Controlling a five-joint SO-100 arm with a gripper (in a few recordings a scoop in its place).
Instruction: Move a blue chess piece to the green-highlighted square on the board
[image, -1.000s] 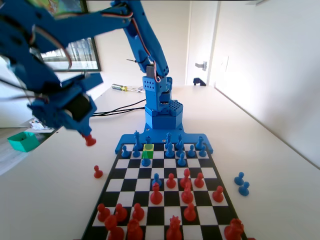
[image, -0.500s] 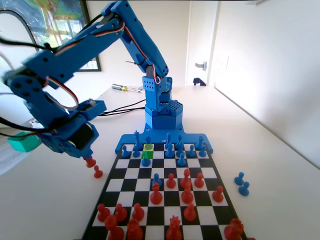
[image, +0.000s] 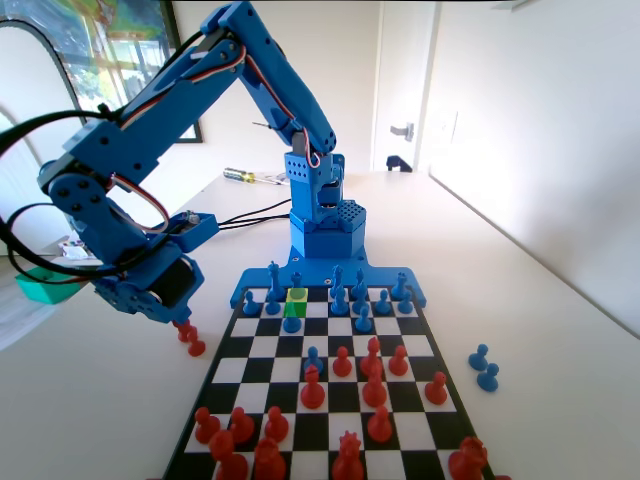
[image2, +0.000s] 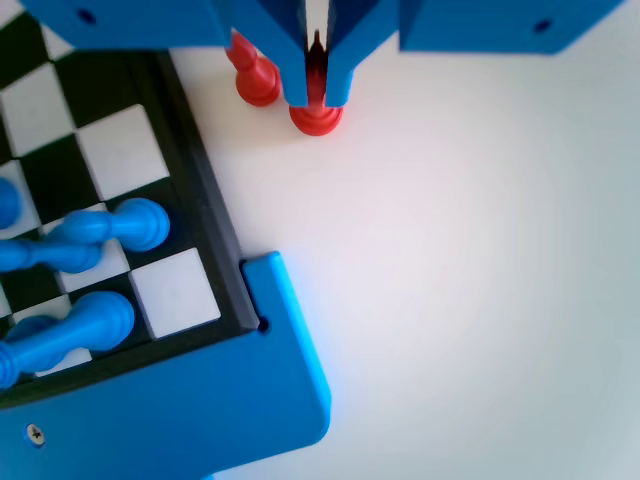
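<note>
A red piece (image2: 316, 112) is clamped in the gripper (image2: 317, 98), low over the surface (image2: 480, 250) left of the board (image: 250, 352) in the fixed view, beside a red pawn (image2: 254, 74). The green square (image: 296, 295) is seen empty, a blue piece (image: 291, 320) just before it; the blue move is judged not yet begun

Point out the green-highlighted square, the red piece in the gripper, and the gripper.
green-highlighted square (image: 296, 295): fixed view, its centre.
red piece (image2: 316, 117): wrist view, its base below the jaws.
gripper (image2: 316, 92): wrist view, between the fingertips.
</note>
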